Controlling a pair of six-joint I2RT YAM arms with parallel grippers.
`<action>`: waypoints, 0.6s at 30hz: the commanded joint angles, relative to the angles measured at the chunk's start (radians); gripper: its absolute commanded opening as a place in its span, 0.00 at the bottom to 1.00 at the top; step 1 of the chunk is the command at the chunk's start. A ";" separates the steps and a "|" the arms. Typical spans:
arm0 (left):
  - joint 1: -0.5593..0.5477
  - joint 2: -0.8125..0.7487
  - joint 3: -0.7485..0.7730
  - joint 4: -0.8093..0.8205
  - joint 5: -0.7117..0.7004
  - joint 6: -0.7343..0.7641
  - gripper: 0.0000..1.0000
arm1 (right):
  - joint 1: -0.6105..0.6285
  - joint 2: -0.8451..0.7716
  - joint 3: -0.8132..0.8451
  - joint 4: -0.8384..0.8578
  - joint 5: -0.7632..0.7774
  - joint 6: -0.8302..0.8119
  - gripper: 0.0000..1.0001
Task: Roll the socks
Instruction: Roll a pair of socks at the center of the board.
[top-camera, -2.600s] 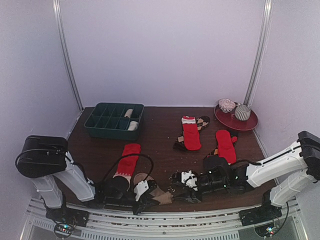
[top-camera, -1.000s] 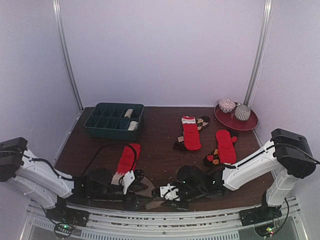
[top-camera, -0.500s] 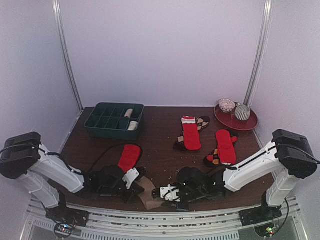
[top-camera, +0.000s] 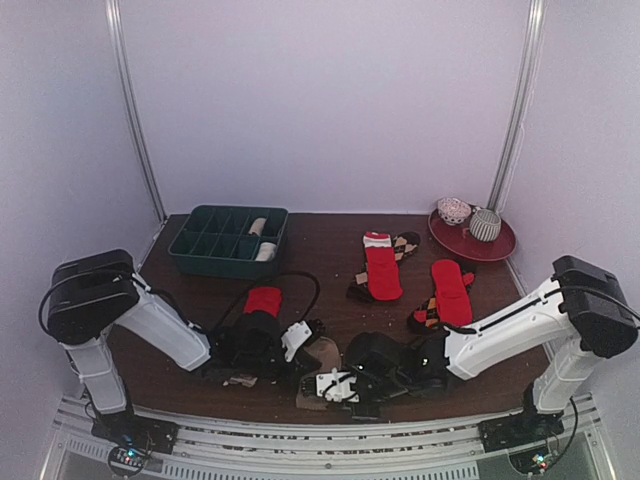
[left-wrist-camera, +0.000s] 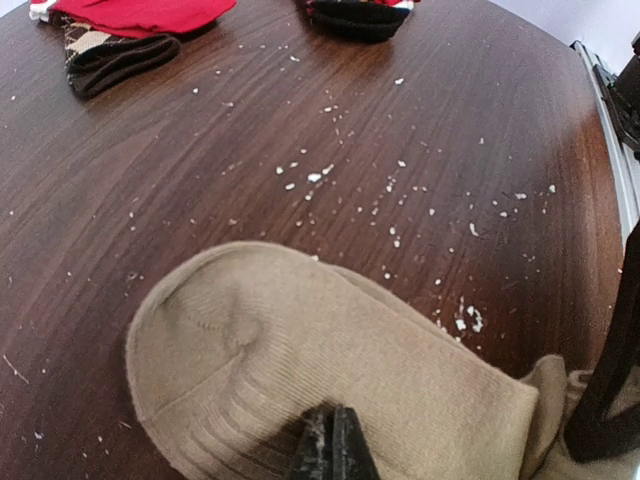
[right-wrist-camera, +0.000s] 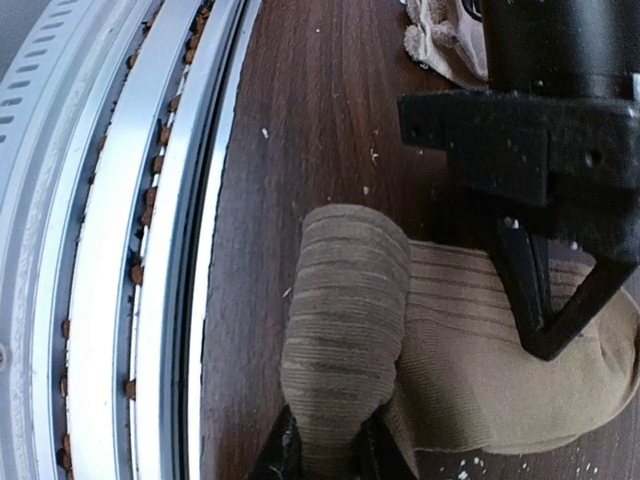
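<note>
A plain tan ribbed sock (left-wrist-camera: 300, 370) is seen lying flat at the near edge of a dark brown wooden bench (left-wrist-camera: 200, 150) that is dotted with pale crumbs, right between the two robot arms. The left hand (left-wrist-camera: 332, 452) is fully closed, and its tips are pressed onto the foot of the sock; whether a fold of cloth is caught between them cannot be told. The right hand (right-wrist-camera: 335, 455) is clamped narrowly around the cuff end, which has been turned over into a thick first roll. Farther back, red socks with cream ends (top-camera: 382, 268) are laid over brown diamond-patterned socks (top-camera: 405, 242), and a dark green compartment tray (top-camera: 225, 268) is placed at the back left. Trouble is judged possible from several causes. If the left tips are only resting on the cloth, the sock could be dragged along instead of rolled. The roll could be loosened if the right grip is eased. With the metal rail (right-wrist-camera: 150, 250) just beside the cuff, the sock could be pushed off the bench. The two hands, held very near each other, could also be knocked together.
</note>
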 joint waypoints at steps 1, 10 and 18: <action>0.034 0.060 -0.006 -0.036 0.028 0.062 0.00 | -0.023 0.110 0.098 -0.214 -0.049 0.010 0.10; 0.037 0.107 -0.023 0.014 0.062 0.069 0.00 | -0.128 0.257 0.162 -0.290 -0.331 0.238 0.11; 0.038 0.055 -0.037 -0.013 -0.010 0.067 0.00 | -0.180 0.249 -0.018 -0.118 -0.497 0.519 0.10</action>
